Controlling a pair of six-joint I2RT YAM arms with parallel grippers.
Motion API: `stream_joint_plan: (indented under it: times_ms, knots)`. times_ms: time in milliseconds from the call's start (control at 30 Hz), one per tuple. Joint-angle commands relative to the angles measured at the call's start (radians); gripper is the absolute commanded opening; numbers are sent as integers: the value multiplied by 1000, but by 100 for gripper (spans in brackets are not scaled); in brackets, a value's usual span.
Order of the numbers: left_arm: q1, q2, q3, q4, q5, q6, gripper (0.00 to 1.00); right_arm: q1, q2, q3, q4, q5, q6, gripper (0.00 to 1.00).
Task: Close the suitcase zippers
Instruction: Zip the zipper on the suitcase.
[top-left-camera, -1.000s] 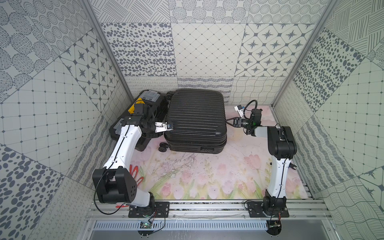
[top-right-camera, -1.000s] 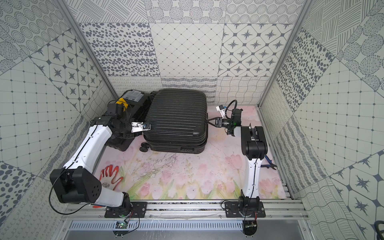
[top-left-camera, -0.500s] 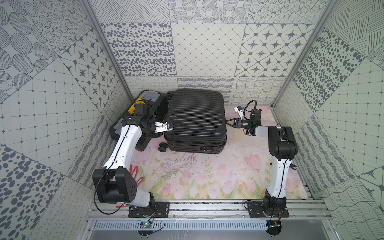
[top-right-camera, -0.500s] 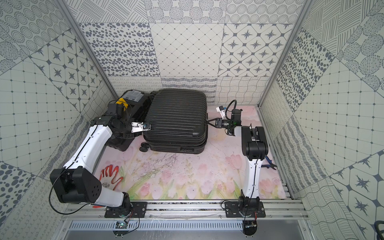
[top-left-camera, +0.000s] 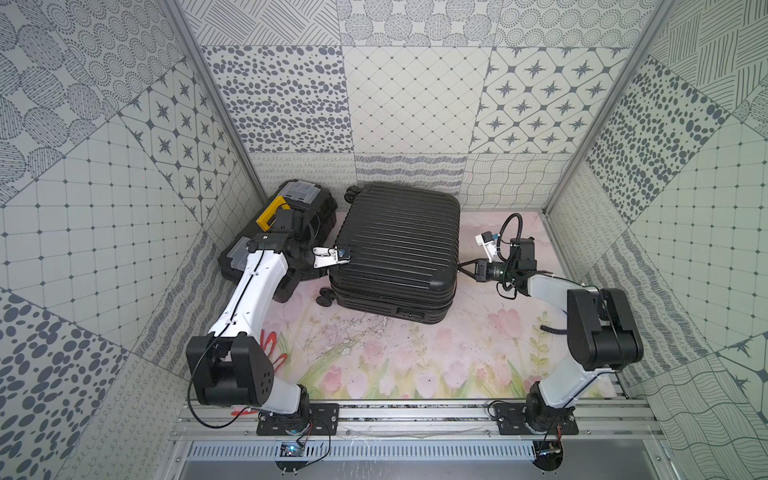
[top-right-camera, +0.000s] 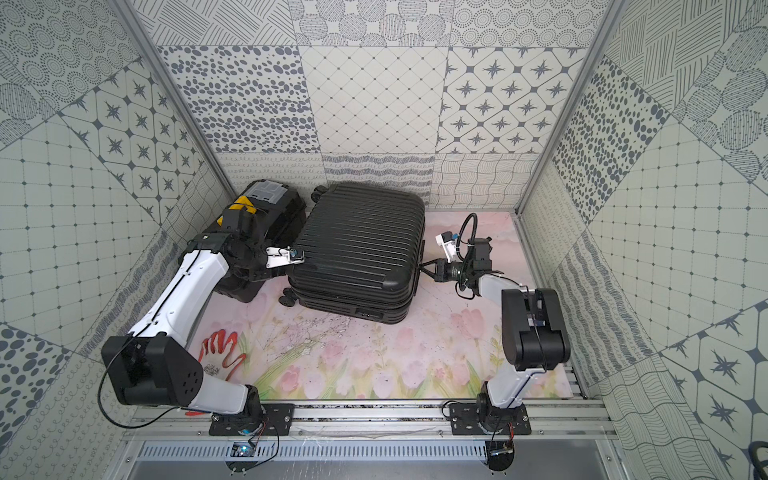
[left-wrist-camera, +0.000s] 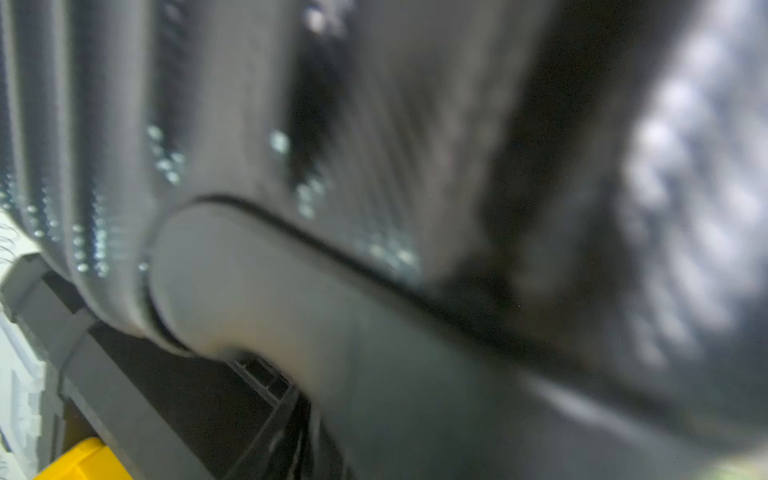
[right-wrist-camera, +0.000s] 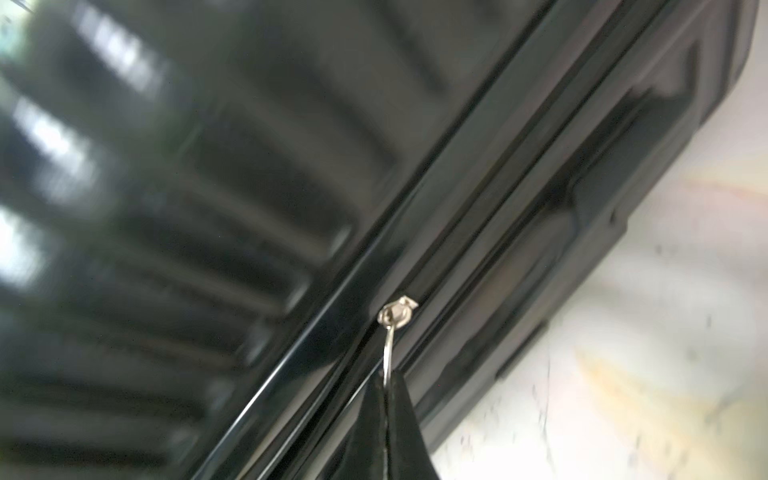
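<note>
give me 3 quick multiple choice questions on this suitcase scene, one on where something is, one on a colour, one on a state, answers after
1. Where is the toolbox relative to the suitcase?
A) on top of it
B) by the right arm's base
C) beside it, by the left arm

2. What colour is the toolbox handle?
A) yellow
B) red
C) green

3. How is the right end effector?
A) wide open above the shell
B) shut on the zipper pull ring
C) holding a wheel

Answers:
C, both top views show it next to the case on that side.
A, the handle shows yellow.
B, the right wrist view shows closed tips pinching the ring.
</note>
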Motion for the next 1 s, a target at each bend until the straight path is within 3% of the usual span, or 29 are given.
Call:
stream_joint_plan:
  times_ms: [0,267,433,667,800,967]
  knots:
    - [-6,1,24,166,-51,-504,0,62,-165,-86,-128,81,-122,0]
    - [-51,25,79,114,-121,-672,0,204,-447,-234,-236,259,-140,0]
    - [-96,32,109,64,-147,-755,0,338,-680,-372,-128,357,-87,0]
    - [-165,13,108,-3,-157,-883,0,686,-801,-469,-37,607,-58,0]
    - [-223,4,121,-48,-126,-941,0,823,-681,-390,-20,749,-134,0]
    - [-360,-29,109,-47,-33,-1095,0,902,-413,-217,121,701,-206,0]
